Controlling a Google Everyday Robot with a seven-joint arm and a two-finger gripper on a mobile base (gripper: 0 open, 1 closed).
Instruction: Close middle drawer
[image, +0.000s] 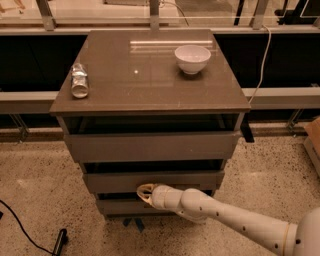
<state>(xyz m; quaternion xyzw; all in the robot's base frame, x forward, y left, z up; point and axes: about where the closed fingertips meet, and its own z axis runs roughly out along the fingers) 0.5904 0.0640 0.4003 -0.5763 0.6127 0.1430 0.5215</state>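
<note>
The gripper (145, 193) sat against the middle drawer (115, 181) at its front's 6 o'clock edge — jaws drawn together, holding nothing — seemingly placed to push it shut.

Raised camera faces cabinet (140, 92) front, end effector (144, 193) bottom-centre.

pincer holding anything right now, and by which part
Nothing visibly held. The pincer rests against the lower edge of the middle drawer front panel, seemingly pushing, not gripping.
</note>
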